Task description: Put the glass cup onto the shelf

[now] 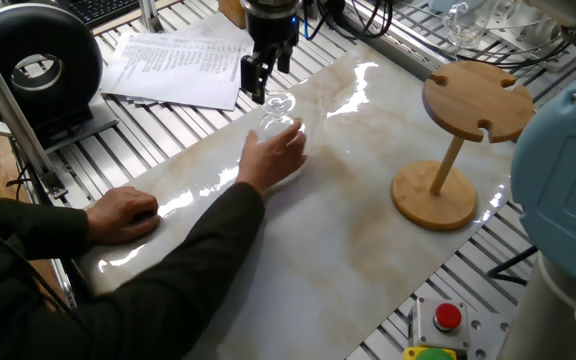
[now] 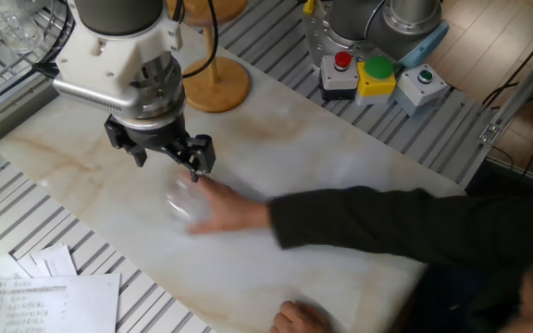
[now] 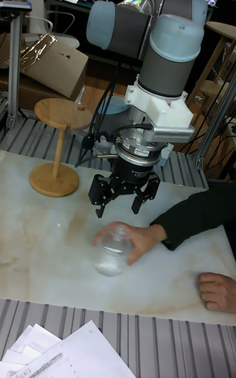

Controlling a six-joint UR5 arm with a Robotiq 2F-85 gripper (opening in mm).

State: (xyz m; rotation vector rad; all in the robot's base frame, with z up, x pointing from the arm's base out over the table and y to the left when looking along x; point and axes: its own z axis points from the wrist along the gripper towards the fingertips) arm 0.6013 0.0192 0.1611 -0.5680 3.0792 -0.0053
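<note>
The glass cup [image 1: 279,112] [image 2: 179,198] [image 3: 111,256] stands on the marble board, and a person's hand [image 1: 271,157] [image 2: 228,209] [image 3: 140,238] is wrapped around its bowl. My gripper [image 1: 256,76] [image 2: 160,155] [image 3: 122,202] hangs just above the glass, open, with nothing between its fingers. The bamboo shelf [image 1: 477,99] [image 2: 214,85] [image 3: 61,115] stands apart on the same board, upright with its slotted disc top bare.
The person's other hand [image 1: 123,214] [image 3: 216,291] rests in a loose fist near the board's edge. Papers [image 1: 178,58] [image 2: 40,296] lie on the slatted table beside the board. An emergency-stop box [image 2: 369,74] [image 1: 445,320] sits off one corner, and a black round device [image 1: 34,66] off another.
</note>
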